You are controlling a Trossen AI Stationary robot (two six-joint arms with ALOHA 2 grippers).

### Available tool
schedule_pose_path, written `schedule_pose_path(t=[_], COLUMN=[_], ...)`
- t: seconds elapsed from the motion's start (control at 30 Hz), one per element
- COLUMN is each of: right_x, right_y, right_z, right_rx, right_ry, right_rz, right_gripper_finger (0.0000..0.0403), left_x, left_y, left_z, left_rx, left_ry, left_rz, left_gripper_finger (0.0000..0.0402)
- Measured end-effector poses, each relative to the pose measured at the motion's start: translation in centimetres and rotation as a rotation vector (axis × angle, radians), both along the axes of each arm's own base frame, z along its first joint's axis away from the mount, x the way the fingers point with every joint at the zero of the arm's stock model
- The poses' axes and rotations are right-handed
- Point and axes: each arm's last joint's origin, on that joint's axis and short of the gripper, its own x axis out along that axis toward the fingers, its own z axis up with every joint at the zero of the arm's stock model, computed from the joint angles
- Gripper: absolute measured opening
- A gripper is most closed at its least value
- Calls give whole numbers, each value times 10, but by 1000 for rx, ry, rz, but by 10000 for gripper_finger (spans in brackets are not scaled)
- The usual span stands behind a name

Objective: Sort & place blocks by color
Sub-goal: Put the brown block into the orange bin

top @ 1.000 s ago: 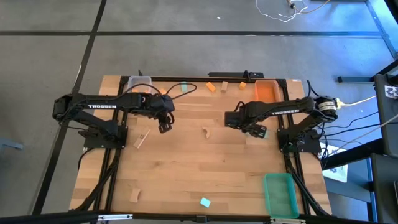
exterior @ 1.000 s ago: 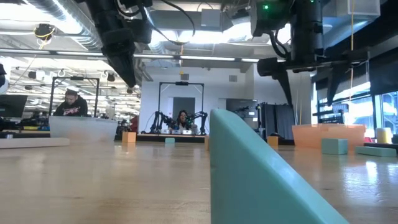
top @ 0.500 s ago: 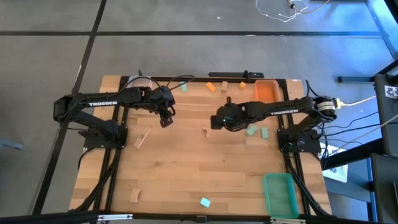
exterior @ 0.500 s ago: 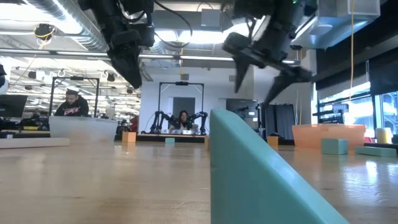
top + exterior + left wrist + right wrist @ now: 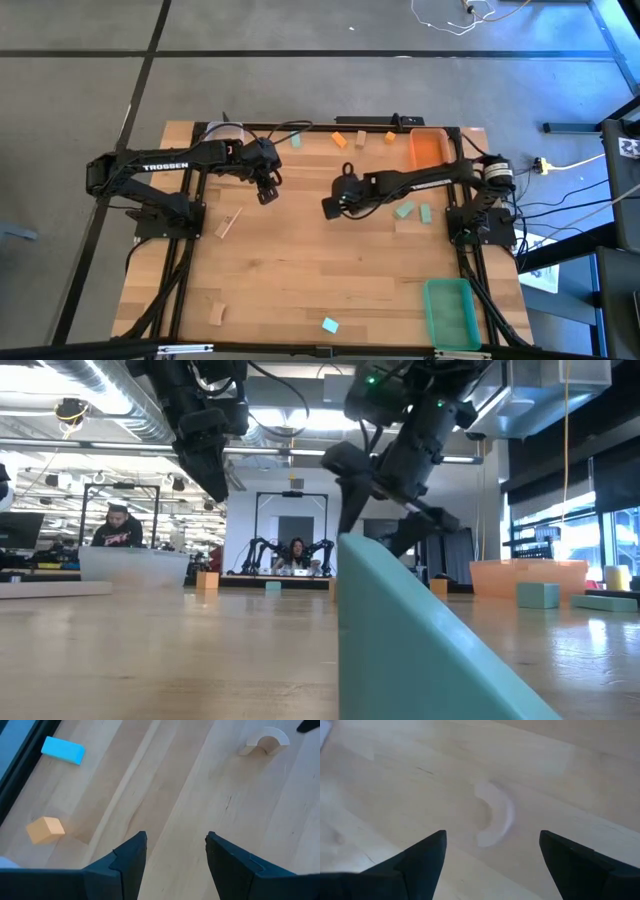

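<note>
- High view: the right gripper point(image 5: 331, 207) reached over the middle of the pale wooden table point(image 5: 320, 290), above the spot where the wrist views placed a small arch-shaped natural-wood block; that block was hidden here. The left gripper point(image 5: 266, 193) hung near the table's far left part. Two teal blocks point(image 5: 412, 211) lay beside the right arm, orange cubes point(image 5: 340, 140) lined the far edge next to the orange plastic bin point(image 5: 427, 148), and the green plastic bin point(image 5: 448, 310) sat at the near right corner.
- Low view: a teal bar point(image 5: 430, 650) close to the lens blocked much of the tabletop, but both grippers showed clear of the surface, which the overhead view could not tell.
- Left wrist view: spread, empty fingers point(image 5: 127, 862) framed bare wood; a blue-teal bar point(image 5: 63, 750), an orange cube point(image 5: 45, 829) and the arch block point(image 5: 265, 741) lay apart.
- Right wrist view: wide-open fingers point(image 5: 422, 856) bracketed the arch block point(image 5: 495, 820), probably lining up a grasp; nothing was held.
</note>
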Motion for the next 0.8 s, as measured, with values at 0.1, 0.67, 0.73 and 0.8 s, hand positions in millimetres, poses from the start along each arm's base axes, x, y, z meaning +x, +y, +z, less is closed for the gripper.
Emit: schedule_pose_path(t=[0.1,0.67,0.73,0.8], right_x=[4,16,17,17], right_y=[0,-19,-20,-20], right_z=[-8,-46,-48,-49], right_rx=[-6,-61,-66,-63], right_ry=[6,51,56,59], right_rz=[12,75,83,96], right_gripper_finger=[320,320,319,319], left_x=[0,0,0,0], left_y=[0,0,0,0], left_z=[0,0,0,0], left_rx=[-1,-13,-13,-13], left_ry=[-1,-9,-10,-10], left_rz=[2,23,23,23], left_gripper_finger=[192,192,192,192])
